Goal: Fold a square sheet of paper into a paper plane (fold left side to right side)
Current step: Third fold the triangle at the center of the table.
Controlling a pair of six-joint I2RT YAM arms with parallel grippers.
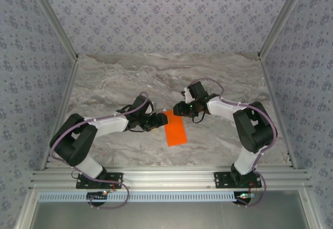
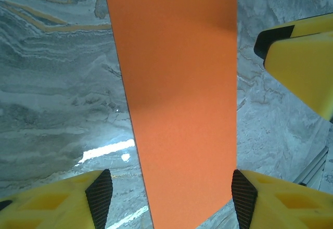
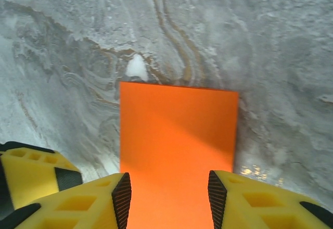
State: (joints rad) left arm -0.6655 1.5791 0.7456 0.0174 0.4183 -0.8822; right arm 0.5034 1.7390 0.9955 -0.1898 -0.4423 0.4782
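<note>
- Jaws on my left gripper (image 2: 171,198) are apart, one finger on each side of the orange sheet of paper (image 2: 179,109), no pinch.
- Sheet's a narrow rectangle, flat on the marble table (image 1: 218,78) between my grippers.
- Right gripper (image 3: 169,195): spread too, fingertips over the sheet's edges.

No text, label, brand mark, number or sign was legible on anything in any of the three camera views.

Grey marbled table (image 1: 130,78) — an orange sheet of paper (image 1: 175,131) lies flat on it.
</note>
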